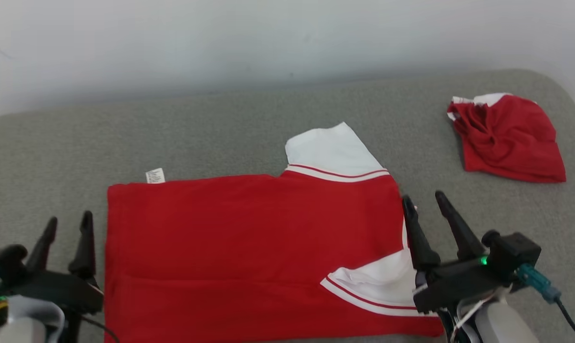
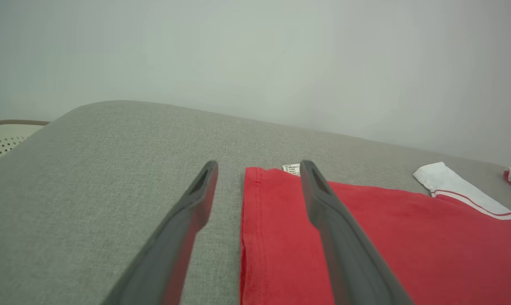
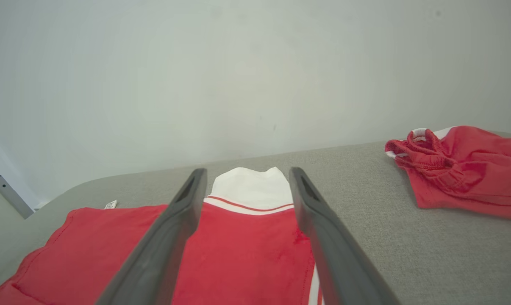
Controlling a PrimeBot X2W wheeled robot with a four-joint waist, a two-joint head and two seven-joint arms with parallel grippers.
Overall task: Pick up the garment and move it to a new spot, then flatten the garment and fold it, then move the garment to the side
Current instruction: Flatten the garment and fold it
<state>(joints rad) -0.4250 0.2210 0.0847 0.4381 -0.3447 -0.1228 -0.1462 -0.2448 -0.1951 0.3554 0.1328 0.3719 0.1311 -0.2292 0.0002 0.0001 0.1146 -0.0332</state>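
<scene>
Garment: flat, mid-near on grey worktop | left gripper: fingers apart, empty, just beside left hem | right gripper: apart, empty, at right edge | I judge it light, limp, non-slip; I'd pinch hem and shoulder corners.

Surface: grey woven fabric top, looked padded, rounded at the far corners, ran across pretty much everything I had in front of me.
Wall: plain pale wall right behind it, just a few faint marks.
Spare clothing: crumpled red bundle with a bit of white at its top, sat on the grey top way over on my right, near the back corner.
Basket thing: cream perforated container with a brownish rim, peeked out past the left end of the top, mostly cut off.
Metal strip: slanted grey bar low against the wall in my right wrist view, honestly couldn't tell what it was.
</scene>
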